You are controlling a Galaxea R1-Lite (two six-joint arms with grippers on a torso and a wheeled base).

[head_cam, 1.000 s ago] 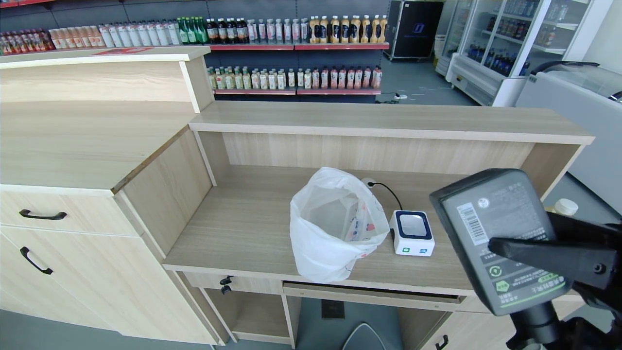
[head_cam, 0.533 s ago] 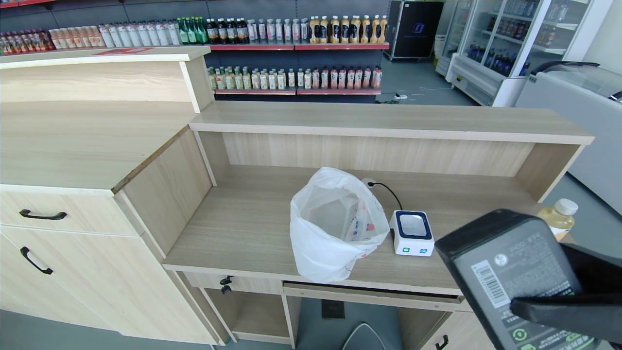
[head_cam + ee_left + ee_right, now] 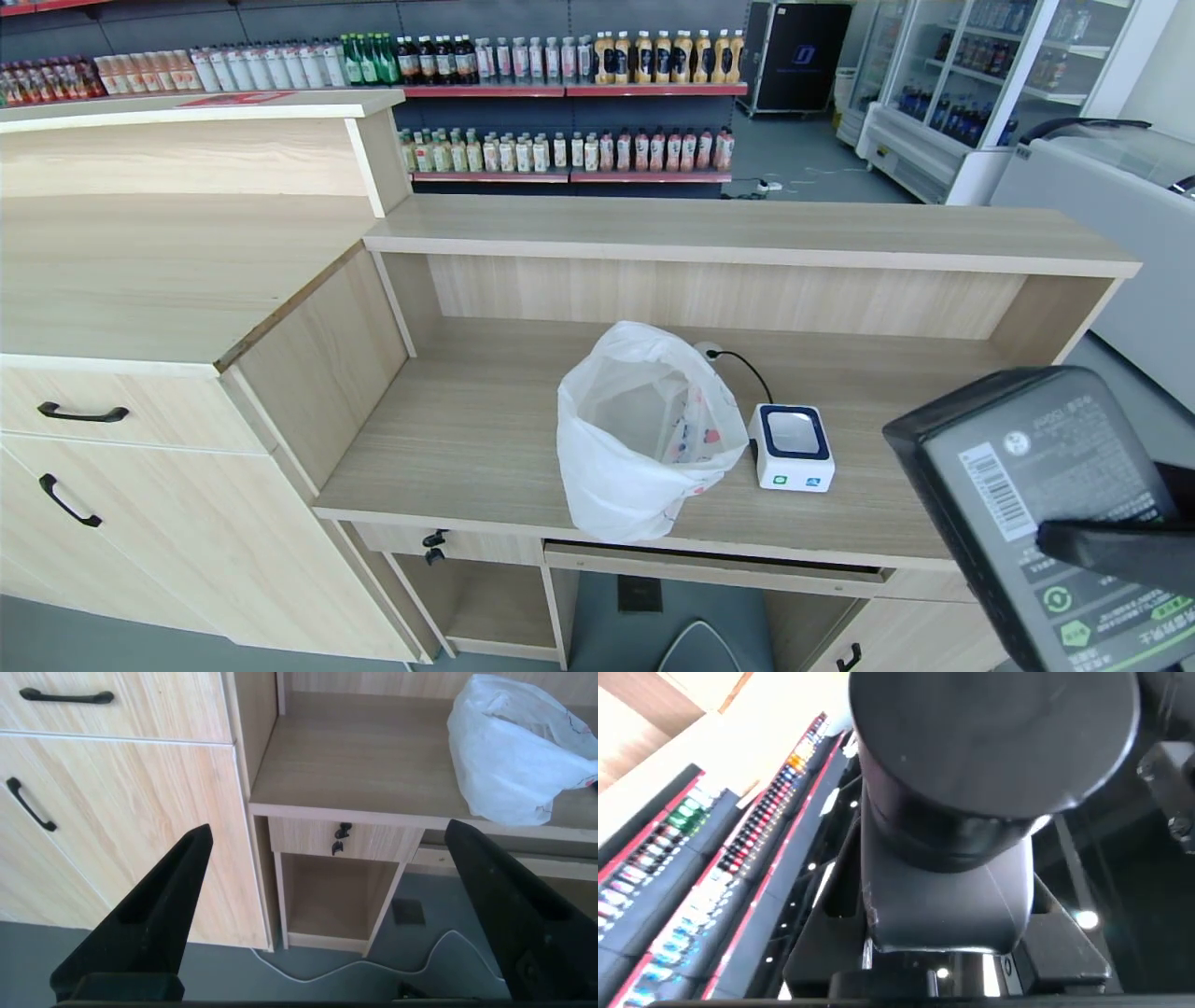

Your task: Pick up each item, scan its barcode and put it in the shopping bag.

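While the black bottle (image 3: 1036, 485) is gripped by the right hand (image 3: 1106, 551) lower right, the scanner (image 3: 792, 446) is seen leftward, mid-frame.

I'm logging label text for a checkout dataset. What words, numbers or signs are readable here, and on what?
No text reads clearly enough to quote.
Black bottle: barcode and small print, too small to read.
Scanner: two small coloured icons, no legible words.
Shopping bag: red and blue print, blurred.
Shelf bottles: labels too small.
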